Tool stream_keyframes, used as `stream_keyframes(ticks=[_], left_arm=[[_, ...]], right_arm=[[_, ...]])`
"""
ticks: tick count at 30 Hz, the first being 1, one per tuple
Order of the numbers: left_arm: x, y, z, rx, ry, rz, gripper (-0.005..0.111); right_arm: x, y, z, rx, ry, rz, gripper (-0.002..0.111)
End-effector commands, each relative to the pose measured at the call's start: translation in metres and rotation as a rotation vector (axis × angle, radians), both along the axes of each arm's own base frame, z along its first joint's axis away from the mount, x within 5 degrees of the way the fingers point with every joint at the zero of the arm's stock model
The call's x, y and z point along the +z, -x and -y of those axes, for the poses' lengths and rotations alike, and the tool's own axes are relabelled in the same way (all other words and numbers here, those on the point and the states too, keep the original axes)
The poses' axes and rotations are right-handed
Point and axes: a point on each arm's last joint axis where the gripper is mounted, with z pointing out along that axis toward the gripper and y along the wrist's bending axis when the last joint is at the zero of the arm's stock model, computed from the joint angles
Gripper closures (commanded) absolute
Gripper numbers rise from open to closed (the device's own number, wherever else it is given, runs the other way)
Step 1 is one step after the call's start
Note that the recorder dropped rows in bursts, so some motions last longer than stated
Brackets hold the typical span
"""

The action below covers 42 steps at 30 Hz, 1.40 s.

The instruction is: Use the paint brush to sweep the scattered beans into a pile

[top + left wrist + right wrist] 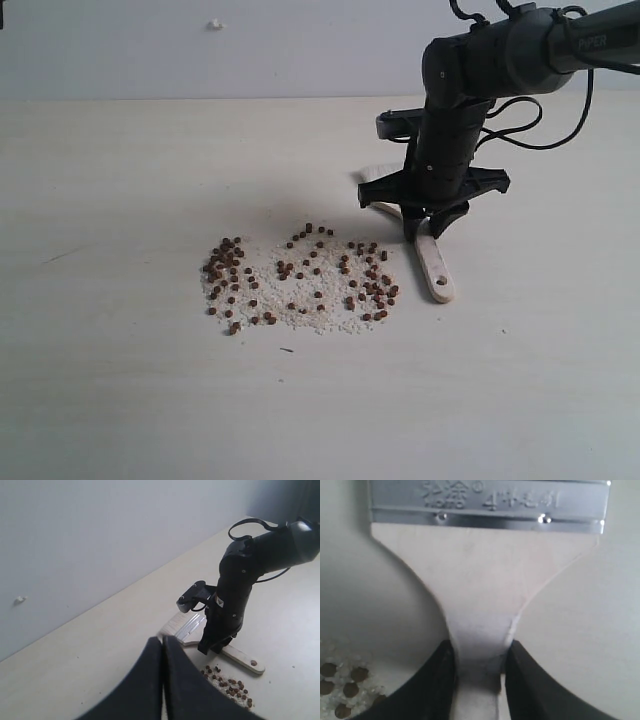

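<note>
Right gripper (481,647) pinches the narrow neck of the flat pale-wood paint brush (480,580), judged light and stiff; left gripper (163,641) pressed together.

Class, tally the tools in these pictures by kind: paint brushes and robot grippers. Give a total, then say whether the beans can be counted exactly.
paint brush: 1
grippers: 2, the right gripper and the left gripper
Total: 3
beans: dozens, too small and too many for an exact count, so left out of the total.
</note>
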Motion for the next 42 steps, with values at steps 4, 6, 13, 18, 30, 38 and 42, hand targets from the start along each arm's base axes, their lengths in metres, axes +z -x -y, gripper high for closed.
stream_keyframes(ticks=[4, 6, 13, 18, 30, 38, 42], left_arm=[[0.001, 0.0, -0.001, 0.012, 0.014, 0.004, 0.107], [0.001, 0.0, -0.001, 0.012, 0.014, 0.004, 0.107], [-0.004, -0.005, 0.002, -0.014, -0.047, 0.043, 0.107], [-0.021, -0.029, 0.012, -0.028, -0.171, 0.131, 0.107], [-0.138, -0.116, 0.058, -0.089, -0.619, 0.252, 0.022], [-0.184, -0.119, 0.124, -0.176, -0.806, 0.518, 0.021], [-0.197, -0.111, 0.147, -0.195, -0.82, 0.62, 0.031]], right_arm=[[-0.008, -0.001, 0.005, 0.023, 0.034, 0.001, 0.108], [-0.001, -0.002, 0.005, 0.029, 0.035, 0.015, 0.108], [0.029, 0.001, 0.006, 0.102, 0.028, 0.049, 0.108], [0.049, 0.005, 0.007, 0.18, 0.027, 0.062, 0.108], [0.088, 0.017, 0.009, 0.306, -0.001, 0.078, 0.108], [0.102, 0.03, -0.005, 0.419, -0.177, 0.035, 0.108], [0.106, 0.035, -0.008, 0.444, -0.223, 0.011, 0.108]])
